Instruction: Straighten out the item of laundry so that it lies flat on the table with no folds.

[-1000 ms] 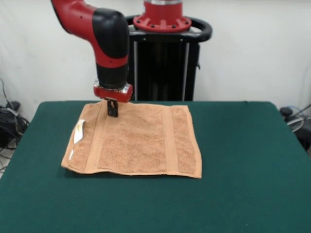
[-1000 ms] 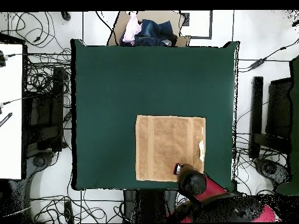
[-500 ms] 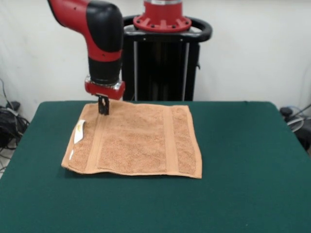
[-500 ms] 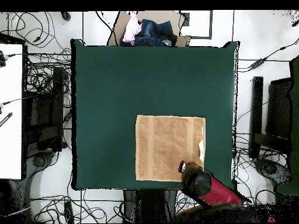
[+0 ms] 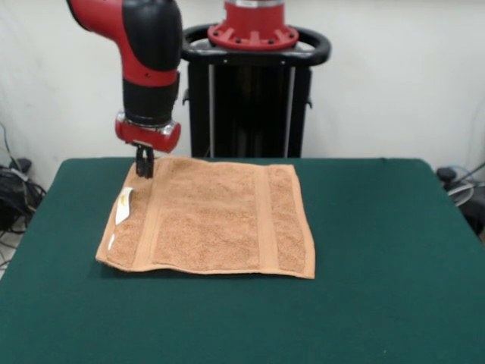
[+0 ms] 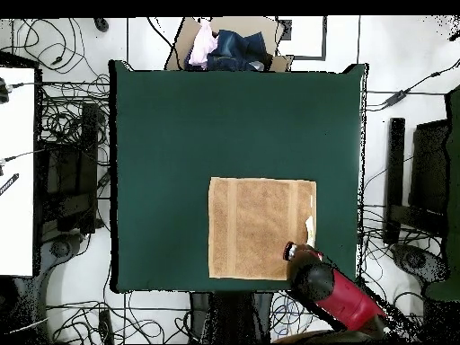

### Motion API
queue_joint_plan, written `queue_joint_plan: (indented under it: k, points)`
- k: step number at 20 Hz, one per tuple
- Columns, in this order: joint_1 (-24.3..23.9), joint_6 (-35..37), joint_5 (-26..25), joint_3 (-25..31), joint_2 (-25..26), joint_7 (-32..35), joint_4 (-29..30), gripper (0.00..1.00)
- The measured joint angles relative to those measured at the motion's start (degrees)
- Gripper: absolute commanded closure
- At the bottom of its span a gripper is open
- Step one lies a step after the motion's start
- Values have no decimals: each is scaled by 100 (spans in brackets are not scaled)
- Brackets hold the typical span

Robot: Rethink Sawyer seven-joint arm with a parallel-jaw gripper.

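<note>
You have one towel [image 5: 212,218] on the table [image 5: 379,250], spread open and looking flat, with no fold showing on top. Count two woven bands across it: one [image 5: 151,216] near the label side, one [image 5: 263,216] toward the opposite side. There are two small white labels [image 5: 123,205], sitting at the towel's edge on the front view's left. In the overhead view the towel [image 6: 260,227] sits toward the table's [image 6: 180,135] base-side edge and right of centre, its sides square with the table's.

Your one gripper [image 5: 144,161] hangs from the red and black arm [image 5: 148,45] over the towel's corner nearest the pedestal on the label side, fingertips at or just above the cloth. You cannot tell whether its fingers are parted or closed, and nothing shows them holding cloth
</note>
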Motion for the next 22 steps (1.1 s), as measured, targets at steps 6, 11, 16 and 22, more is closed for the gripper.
queue_joint_plan:
  k: [6, 11, 16, 22]
  points:
    - [-110, 5, -2, 0, -85, 0, -155, 100]
    - [-304, 306, -2, 40, -115, 0, -418, 100]
    - [-482, 1098, 18, 54, -166, 0, -729, 100]
    - [-509, 1621, 67, 64, -178, 0, -951, 100]
